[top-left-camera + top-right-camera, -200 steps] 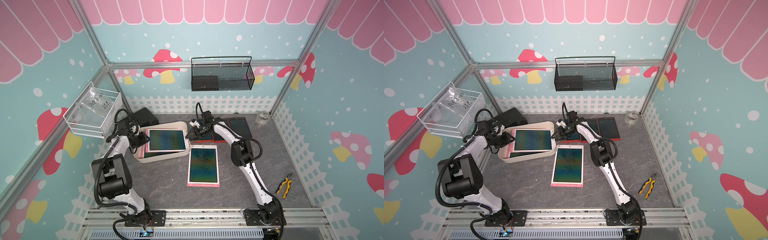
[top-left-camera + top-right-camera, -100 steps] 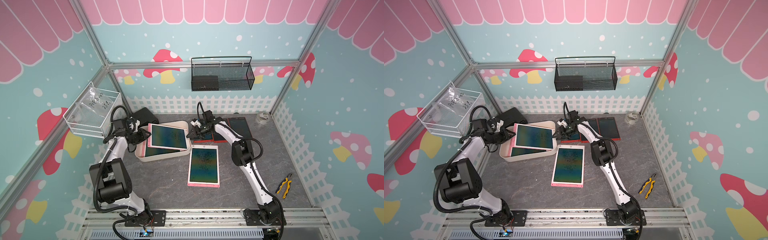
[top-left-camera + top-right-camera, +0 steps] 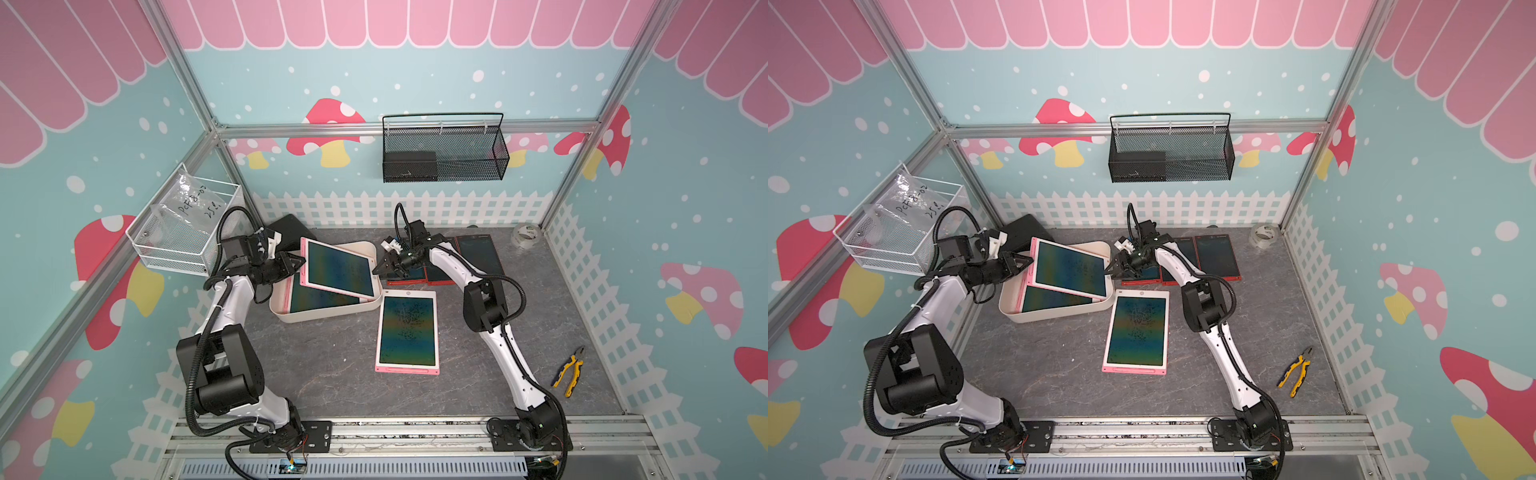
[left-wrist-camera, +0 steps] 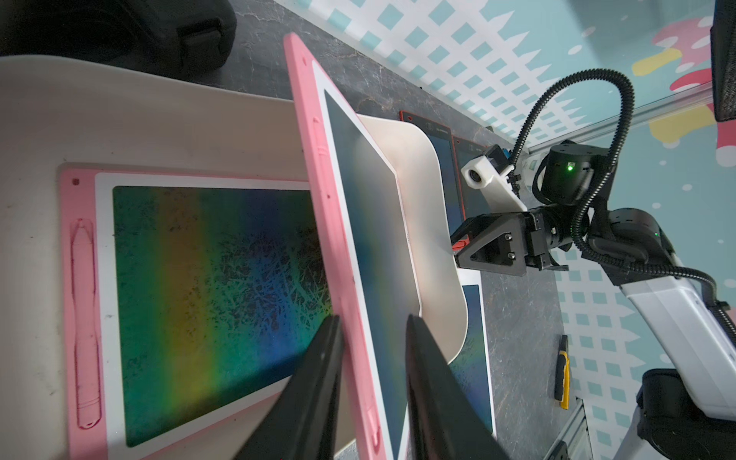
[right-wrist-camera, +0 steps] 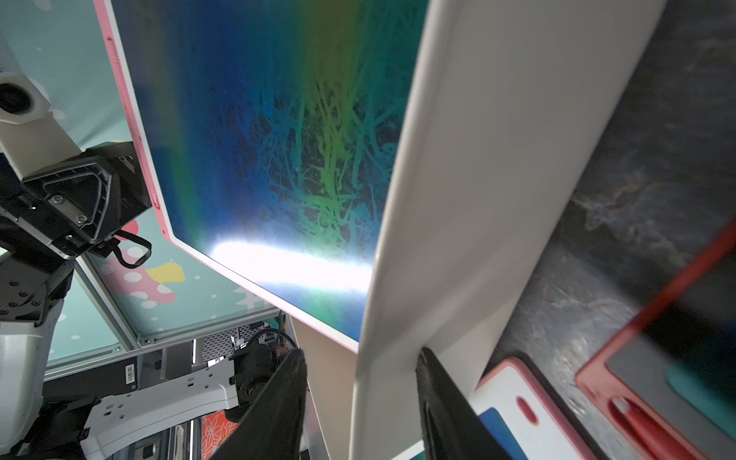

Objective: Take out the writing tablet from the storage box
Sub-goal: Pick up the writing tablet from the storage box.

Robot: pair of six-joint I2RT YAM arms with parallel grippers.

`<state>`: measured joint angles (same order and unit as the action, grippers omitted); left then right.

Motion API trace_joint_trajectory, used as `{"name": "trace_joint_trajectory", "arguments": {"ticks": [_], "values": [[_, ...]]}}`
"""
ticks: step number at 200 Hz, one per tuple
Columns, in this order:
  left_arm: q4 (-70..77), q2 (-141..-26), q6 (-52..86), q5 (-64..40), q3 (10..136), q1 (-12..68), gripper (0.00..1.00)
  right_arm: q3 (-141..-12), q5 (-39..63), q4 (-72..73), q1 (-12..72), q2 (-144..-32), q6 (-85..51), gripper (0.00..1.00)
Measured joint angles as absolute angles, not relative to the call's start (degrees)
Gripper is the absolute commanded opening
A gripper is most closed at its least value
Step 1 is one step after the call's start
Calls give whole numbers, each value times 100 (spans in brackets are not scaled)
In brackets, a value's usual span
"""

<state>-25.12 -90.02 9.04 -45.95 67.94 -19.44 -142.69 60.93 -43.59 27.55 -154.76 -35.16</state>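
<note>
Table (image 3: pixel 332 374): I see a grey slab fenced on three sides. The widest bare stretch lies in front of the box, toward the arm bases, and I judge that to be the landing room.
Storage box (image 3: pixel 332 312): It sits back left with a black case (image 3: pixel 286 227) just behind its far corner. It has little room to slide backward, and its right wall faces my right arm.
Writing tablet (image 3: pixel 338 270): It is partly out of the box and slanted across it. The pink border on the left is raised above the rim, and the opposite end is down by the right wall. I cannot tell whether that end touches the wall. I read the tilt as a way to get the low end over that wall.
Lower tablet (image 3: pixel 309 302): It lies flat on the box floor under the raised one, with its pen slot along the left edge.
Loose tablet (image 3: pixel 407 328): It lies flat just right of the box's front corner and narrows the exit on that side.
Red tablets (image 3: pixel 478 253): They lie side by side behind my right arm, out of the path.
Left gripper (image 3: pixel 297 264): It is clenched on the tablet's pink border, with one finger (image 4: pixel 318 378) under it and the other over the screen. It carries the raised end.
Right gripper (image 3: pixel 379 268): It is spread astride the box's right wall. The outer finger (image 5: pixel 442 398) is against the wall and a gap shows at the inner one, so it is not pinching. I take it as a brace so the box does not follow the tablet.
Pliers (image 3: pixel 569 372): They lie near the right fence, well apart from everything else.
</note>
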Motion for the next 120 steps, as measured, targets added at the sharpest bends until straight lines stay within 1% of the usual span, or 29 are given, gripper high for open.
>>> {"name": "trace_joint_trajectory", "arguments": {"ticks": [26,63,120], "values": [[-2611,-9015,683,-4501,6818,-1938,30,-14269,6167,-4261,2738,-15476,-3568,46],[-2792,-9032,395,-4191,6917,-1861,24,-14269,6320,-4038,2731,-15476,-3656,46],[-2930,-9030,73,-3743,6991,-1734,24,-14269,6530,-3785,2714,-15476,-3802,45]]}}
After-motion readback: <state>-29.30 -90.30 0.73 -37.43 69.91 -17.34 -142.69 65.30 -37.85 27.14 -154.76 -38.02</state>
